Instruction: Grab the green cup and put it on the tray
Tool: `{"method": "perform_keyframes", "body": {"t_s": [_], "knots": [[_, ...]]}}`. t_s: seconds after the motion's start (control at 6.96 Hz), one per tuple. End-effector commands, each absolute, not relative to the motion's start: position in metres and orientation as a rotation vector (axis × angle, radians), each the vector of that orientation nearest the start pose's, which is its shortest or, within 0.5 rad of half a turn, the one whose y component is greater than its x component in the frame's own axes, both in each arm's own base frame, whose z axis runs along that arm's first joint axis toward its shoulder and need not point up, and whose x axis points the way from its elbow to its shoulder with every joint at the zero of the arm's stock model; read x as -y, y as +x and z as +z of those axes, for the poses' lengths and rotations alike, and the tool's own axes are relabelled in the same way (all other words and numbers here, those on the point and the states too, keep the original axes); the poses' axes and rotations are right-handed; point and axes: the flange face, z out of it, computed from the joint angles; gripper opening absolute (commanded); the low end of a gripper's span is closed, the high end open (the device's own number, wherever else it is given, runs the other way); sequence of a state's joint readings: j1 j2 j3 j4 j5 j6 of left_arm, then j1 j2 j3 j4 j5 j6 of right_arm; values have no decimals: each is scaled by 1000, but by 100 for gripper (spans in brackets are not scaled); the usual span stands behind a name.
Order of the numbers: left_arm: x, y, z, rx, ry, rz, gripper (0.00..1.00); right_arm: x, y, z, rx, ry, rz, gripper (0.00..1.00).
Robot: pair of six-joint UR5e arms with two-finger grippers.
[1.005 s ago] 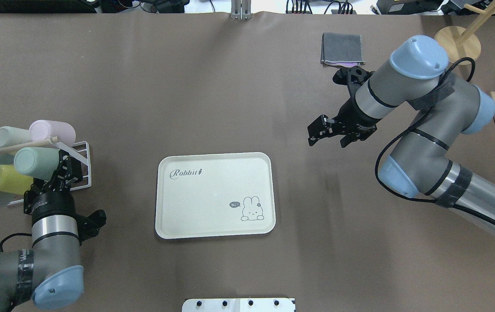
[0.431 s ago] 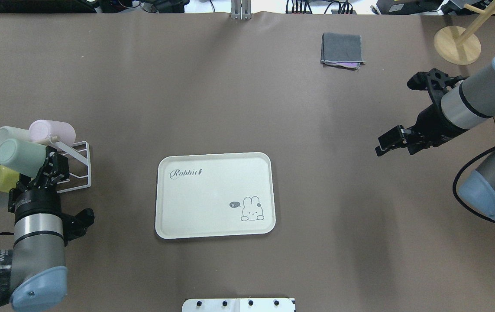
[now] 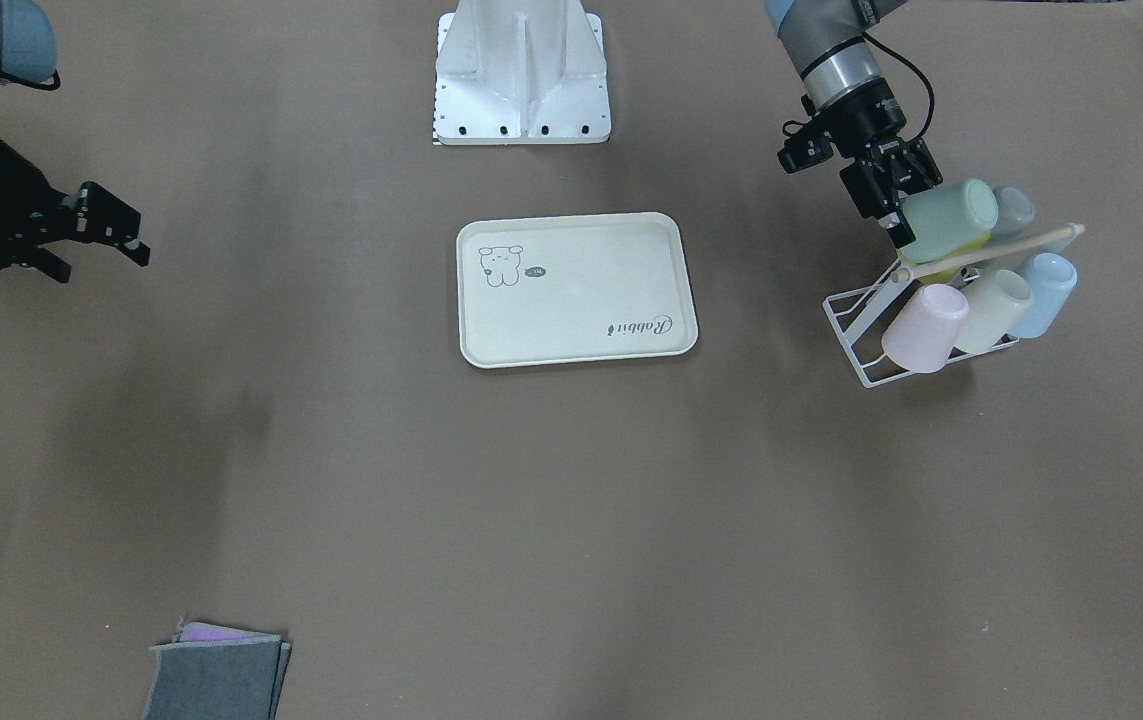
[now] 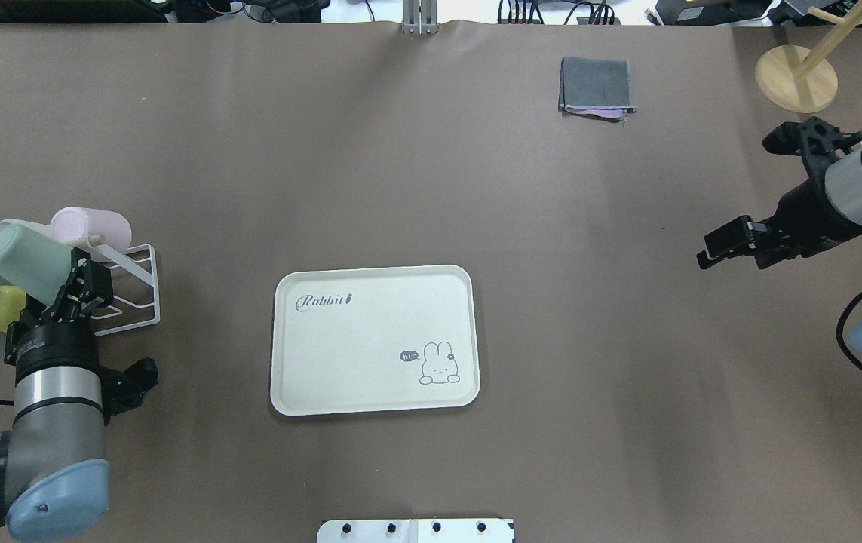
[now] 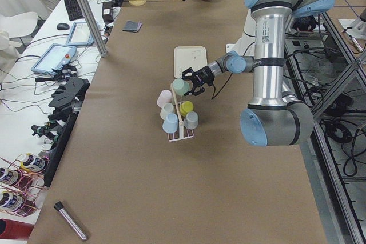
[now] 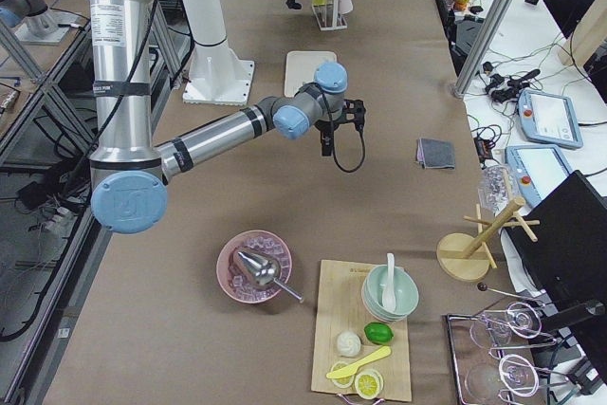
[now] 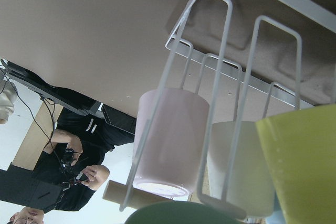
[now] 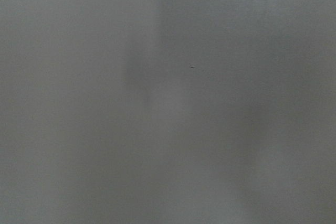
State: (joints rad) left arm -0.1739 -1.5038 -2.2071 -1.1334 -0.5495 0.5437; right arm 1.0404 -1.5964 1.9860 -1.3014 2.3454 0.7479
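The left gripper [image 4: 84,273] was pinching the green cup [image 4: 23,260] at its mouth end, fingers closed on the rim wall. The cup lay tilted on its side, its closed base pointing away from the gripper and away from the robot. It sat over the robot's-left part of the white wire rack [image 4: 129,270], higher than the pink cup [image 4: 95,226] and the yellow-green cup [image 4: 2,309] hung there. Whether it touched the rack's wooden rod could not be told. In the left wrist view only a sliver of green rim showed at the bottom edge.

The tray [image 4: 370,339] lay flat near the rack, on the rack's robot's-right side, apart from the cup. The right gripper [image 4: 706,253] hung well beyond the tray from the rack, fingers spread, gripping nothing.
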Motion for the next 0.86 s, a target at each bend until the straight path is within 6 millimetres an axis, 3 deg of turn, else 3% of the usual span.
{"method": "perform_keyframes", "body": {"t_s": [0.0, 0.29, 0.43, 0.72], "knots": [[286, 362, 414, 1012, 604, 1682, 77, 431, -127, 471, 954, 73, -51, 100], [290, 341, 407, 1020, 591, 1685, 77, 414, -88, 501, 962, 80, -44, 100], [292, 330, 393, 1021, 596, 1694, 77, 405, -74, 511, 955, 73, -15, 100], [296, 325, 378, 996, 620, 1665, 77, 391, -60, 532, 924, 89, -65, 100]]}}
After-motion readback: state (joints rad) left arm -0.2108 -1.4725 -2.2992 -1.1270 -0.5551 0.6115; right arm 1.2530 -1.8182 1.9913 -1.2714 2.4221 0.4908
